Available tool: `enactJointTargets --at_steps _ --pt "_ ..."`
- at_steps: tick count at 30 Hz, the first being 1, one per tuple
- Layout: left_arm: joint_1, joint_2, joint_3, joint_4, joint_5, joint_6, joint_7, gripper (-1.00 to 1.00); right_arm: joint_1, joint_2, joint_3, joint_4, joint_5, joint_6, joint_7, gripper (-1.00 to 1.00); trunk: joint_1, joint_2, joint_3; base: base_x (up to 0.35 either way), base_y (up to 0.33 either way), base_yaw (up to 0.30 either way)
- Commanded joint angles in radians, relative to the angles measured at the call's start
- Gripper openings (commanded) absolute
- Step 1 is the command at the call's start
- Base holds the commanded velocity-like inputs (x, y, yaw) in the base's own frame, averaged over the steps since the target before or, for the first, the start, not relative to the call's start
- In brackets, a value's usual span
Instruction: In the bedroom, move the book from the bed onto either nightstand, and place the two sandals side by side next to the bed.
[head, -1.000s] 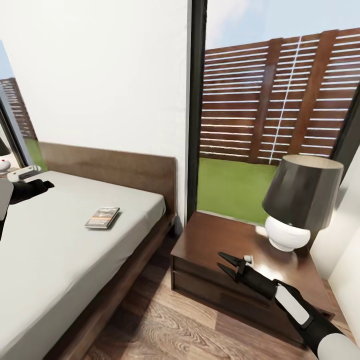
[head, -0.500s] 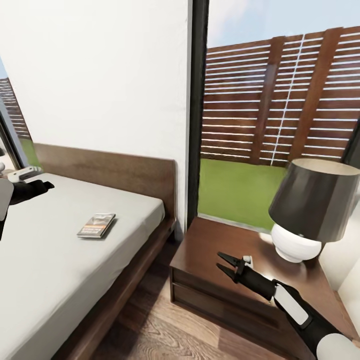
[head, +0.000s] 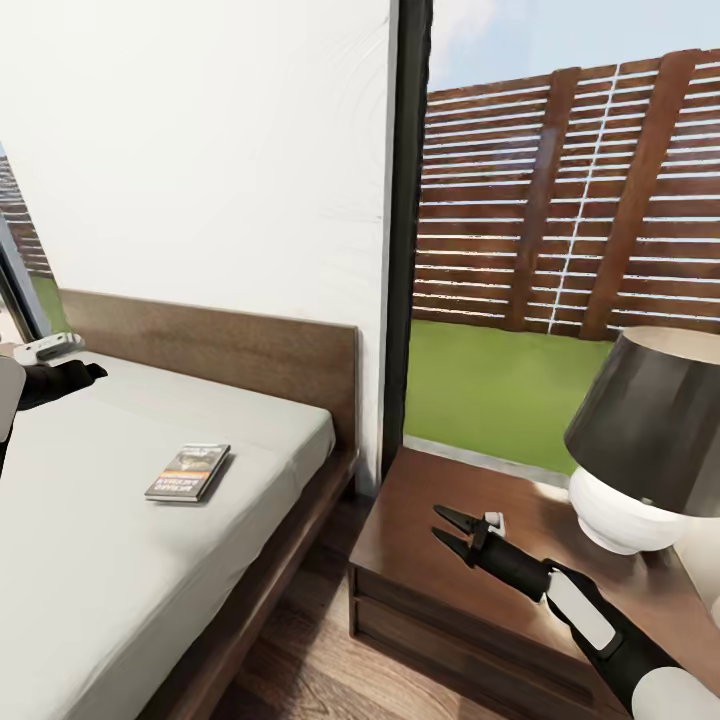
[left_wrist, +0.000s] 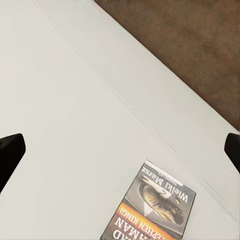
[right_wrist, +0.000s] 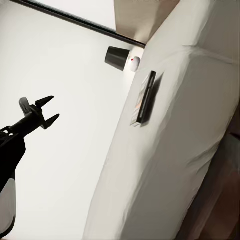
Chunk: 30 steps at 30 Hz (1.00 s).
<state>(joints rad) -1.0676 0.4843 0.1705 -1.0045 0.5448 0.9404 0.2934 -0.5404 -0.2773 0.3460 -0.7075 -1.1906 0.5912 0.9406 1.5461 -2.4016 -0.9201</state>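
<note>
Left wrist view crops the book (left_wrist: 152, 207) at its edge.

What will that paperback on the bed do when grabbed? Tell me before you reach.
The book looks thin and small, so probably light and somewhat bendy. It lies flat on the soft mattress, so a tool may struggle to get under an edge; sliding it seems easy. Its flat shape makes rolling or tipping unlikely.
</note>
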Motion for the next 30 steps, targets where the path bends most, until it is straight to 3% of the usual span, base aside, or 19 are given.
enactJointTargets --at_steps 1,11,30 --pt "0.0 0.001 0.001 -0.001 0.011 0.003 0.009 1.0 -0.001 -0.001 0.005 0.0 -0.01 0.007 -0.001 1.0 0.0 0.0 -0.001 0.221 0.132 0.0" --pt "0.0 0.004 0.001 -0.002 0.009 0.003 0.009 1.0 -0.001 0.0 0.008 0.0 -0.011 0.007 -0.013 1.0 0.0 0.0 -0.001 0.161 0.109 0.0" --pt "0.0 0.014 0.0 0.0 0.009 0.003 0.007 1.0 -0.001 0.004 0.011 0.0 -0.011 0.007 -0.015 1.0 0.0 0.0 -0.001 0.013 0.011 0.0"
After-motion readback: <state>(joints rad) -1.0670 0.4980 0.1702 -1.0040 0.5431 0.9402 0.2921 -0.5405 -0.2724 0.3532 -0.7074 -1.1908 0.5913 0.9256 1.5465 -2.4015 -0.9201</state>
